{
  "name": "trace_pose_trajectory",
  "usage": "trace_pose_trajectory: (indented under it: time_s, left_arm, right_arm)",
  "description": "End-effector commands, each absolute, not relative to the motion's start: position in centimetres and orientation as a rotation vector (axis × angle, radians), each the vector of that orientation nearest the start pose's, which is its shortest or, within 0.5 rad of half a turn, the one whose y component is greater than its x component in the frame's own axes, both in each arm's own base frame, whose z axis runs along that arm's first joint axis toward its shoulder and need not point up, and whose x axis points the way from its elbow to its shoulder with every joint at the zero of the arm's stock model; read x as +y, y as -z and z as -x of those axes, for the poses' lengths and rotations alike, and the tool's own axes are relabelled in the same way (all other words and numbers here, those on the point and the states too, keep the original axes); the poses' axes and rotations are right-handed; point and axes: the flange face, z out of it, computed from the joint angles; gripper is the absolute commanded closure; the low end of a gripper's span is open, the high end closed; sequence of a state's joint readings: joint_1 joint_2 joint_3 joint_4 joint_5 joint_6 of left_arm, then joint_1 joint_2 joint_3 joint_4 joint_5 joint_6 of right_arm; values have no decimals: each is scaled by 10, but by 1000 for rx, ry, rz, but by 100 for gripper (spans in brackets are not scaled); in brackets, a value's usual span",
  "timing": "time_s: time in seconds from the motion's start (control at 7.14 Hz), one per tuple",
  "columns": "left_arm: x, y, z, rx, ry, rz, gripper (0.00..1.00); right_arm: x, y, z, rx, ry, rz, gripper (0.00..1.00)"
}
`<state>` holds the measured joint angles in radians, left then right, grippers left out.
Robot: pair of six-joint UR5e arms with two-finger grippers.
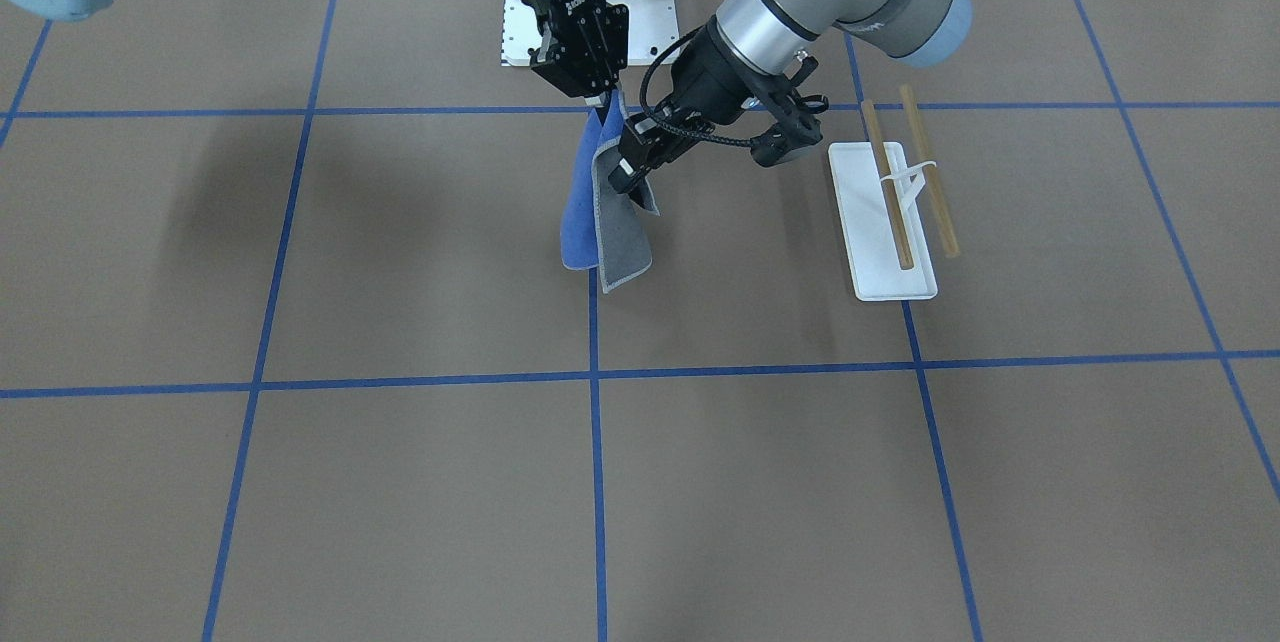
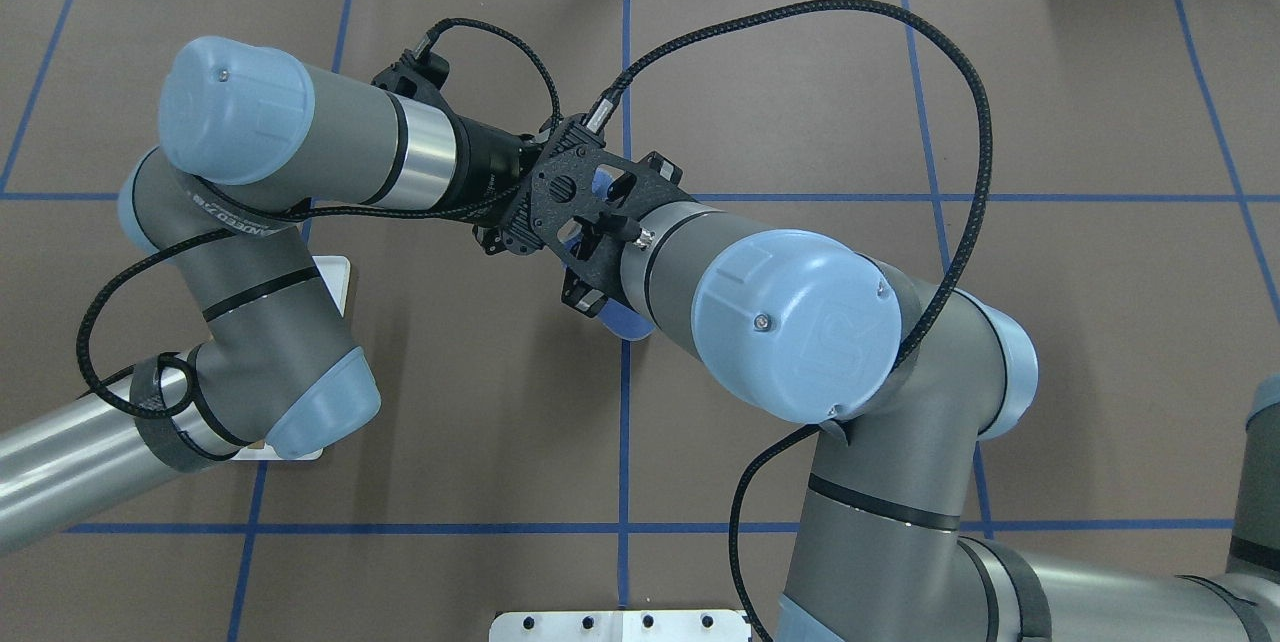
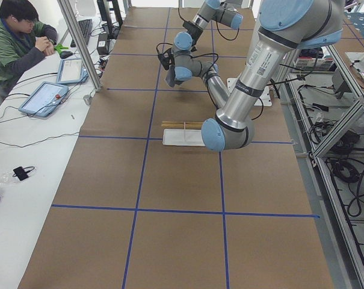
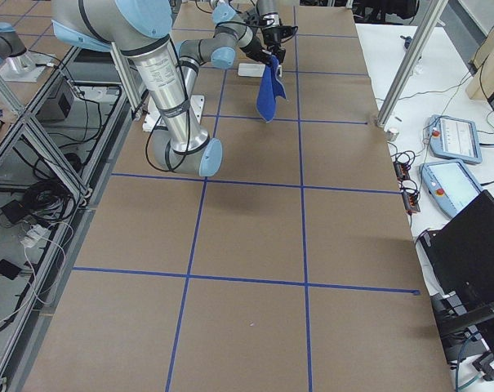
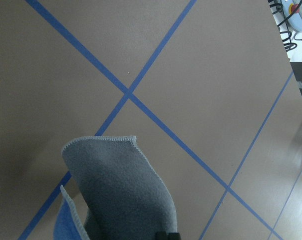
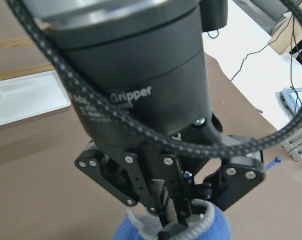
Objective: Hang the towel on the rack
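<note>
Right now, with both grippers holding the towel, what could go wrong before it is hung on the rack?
1. The left gripper and right gripper pinch the towel close together, so their wrists may collide on the way.
2. The towel hangs folded, not spread, so it may land bunched on the rack.
3. The rack looks light and slender; a dragging towel could shift or tip it.

The towel (image 1: 615, 232) I hold looks like soft matt fleece cloth, fuzzy grey and blue, with pale stitched edging. Near it, the rack (image 1: 865, 222) has a smooth white plastic base and bare wooden rods (image 1: 933, 187).
</note>
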<state>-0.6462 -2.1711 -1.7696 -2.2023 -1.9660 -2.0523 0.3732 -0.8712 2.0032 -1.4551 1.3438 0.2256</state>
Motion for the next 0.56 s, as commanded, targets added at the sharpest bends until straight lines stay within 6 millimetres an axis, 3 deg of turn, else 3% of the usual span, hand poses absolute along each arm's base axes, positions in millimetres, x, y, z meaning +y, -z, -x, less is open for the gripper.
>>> trace_pose_trajectory:
  time_s: [0.0, 0.14, 0.42]
  left_arm:
    - [-448, -146, -436, 1459, 632, 203, 77]
    - [-449, -146, -434, 1461, 634, 203, 100]
    - [-449, -147, -434, 1459, 636, 204, 100]
  right_arm:
    - [-351, -69, 468, -678, 694, -1095, 100]
    - [-351, -69, 468, -678, 694, -1095, 100]
    - [-352, -69, 467, -679, 693, -1096, 100]
